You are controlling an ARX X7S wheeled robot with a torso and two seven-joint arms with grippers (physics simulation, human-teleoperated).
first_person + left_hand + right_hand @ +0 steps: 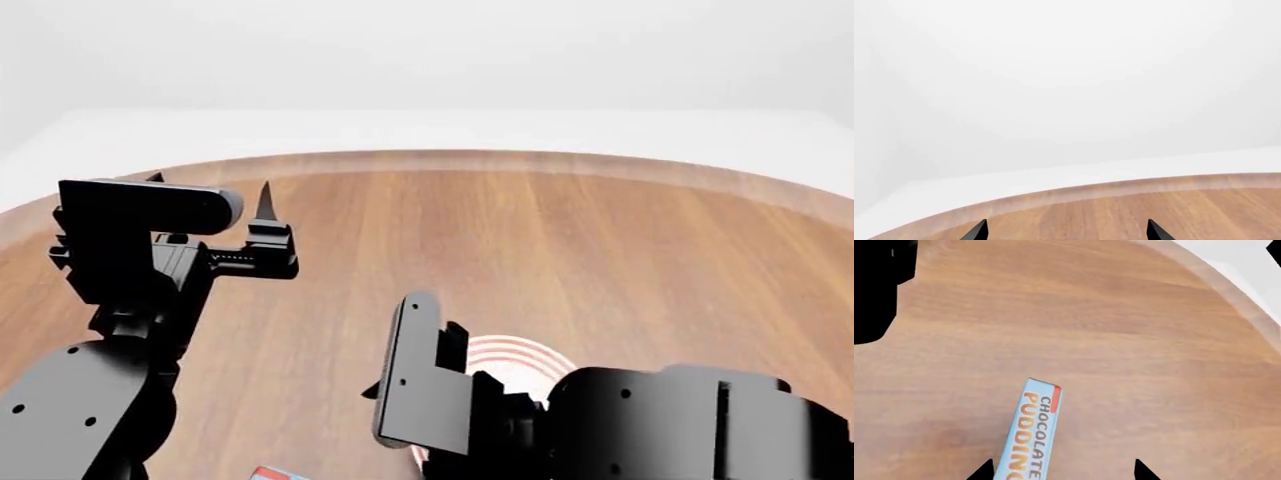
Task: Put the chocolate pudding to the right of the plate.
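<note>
Right gripper [1064, 471] hovers jaws wide, empty, over the chocolate pudding [1033, 432], which lies flat on the wooden table [1134, 340] left of the plate [514, 358]; grasp, carry and placement all remain; left gripper [1066, 231] idles open.
</note>
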